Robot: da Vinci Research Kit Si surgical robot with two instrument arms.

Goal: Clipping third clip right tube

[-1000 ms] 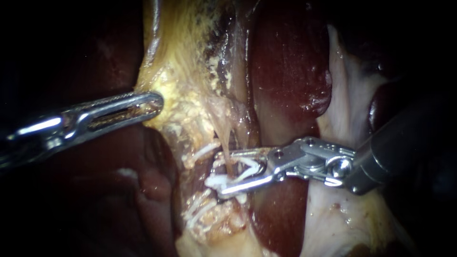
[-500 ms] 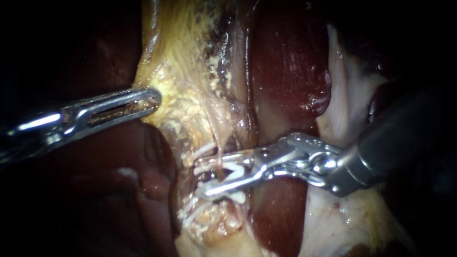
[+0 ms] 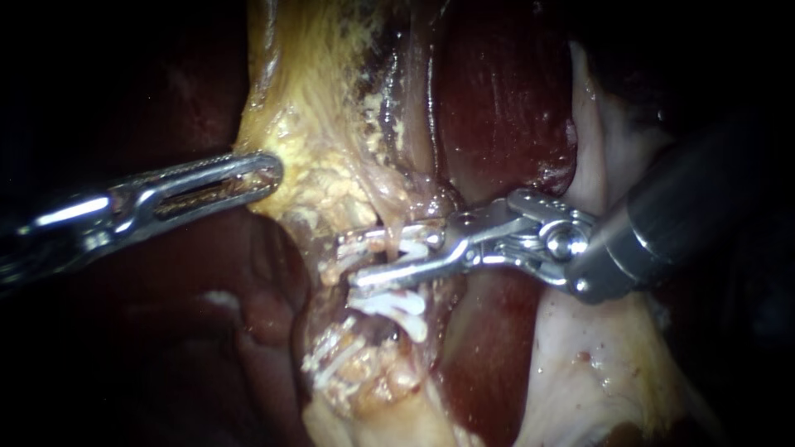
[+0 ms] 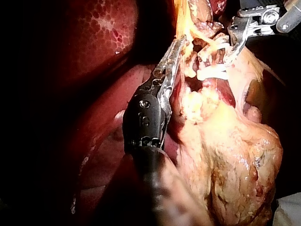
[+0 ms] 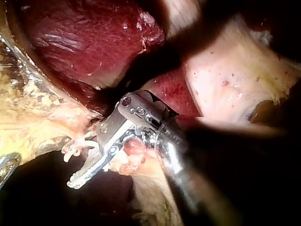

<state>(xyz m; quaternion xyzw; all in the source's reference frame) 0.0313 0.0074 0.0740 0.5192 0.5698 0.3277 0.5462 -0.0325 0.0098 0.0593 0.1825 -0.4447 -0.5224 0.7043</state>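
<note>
My right instrument (image 3: 354, 261) comes in from the right and its two jaws straddle a thin pale tube (image 3: 397, 222), one jaw on each side. A white clip (image 3: 403, 248) sits between the jaws, touching both. Just below them, two white clips (image 3: 391, 305) lie across the same strand. In the right wrist view the jaws (image 5: 77, 165) stand a little apart with the white clip (image 5: 71, 149) at their tips. My left instrument (image 3: 248, 178) is shut on the edge of the yellowish tissue (image 3: 310, 116) and holds it taut; the left wrist view shows these jaws (image 4: 171, 59) along that tissue.
Dark red liver (image 3: 505, 108) lies behind the right instrument's jaws. Pale whitish tissue (image 3: 596, 372) fills the area under its shaft. More white clips (image 3: 331, 360) sit lower on the yellow stump. The far left is dark.
My right instrument has slid left and then up the tube; its jaws now sit above the two white clips and stand closer together. My left instrument has kept its hold.
</note>
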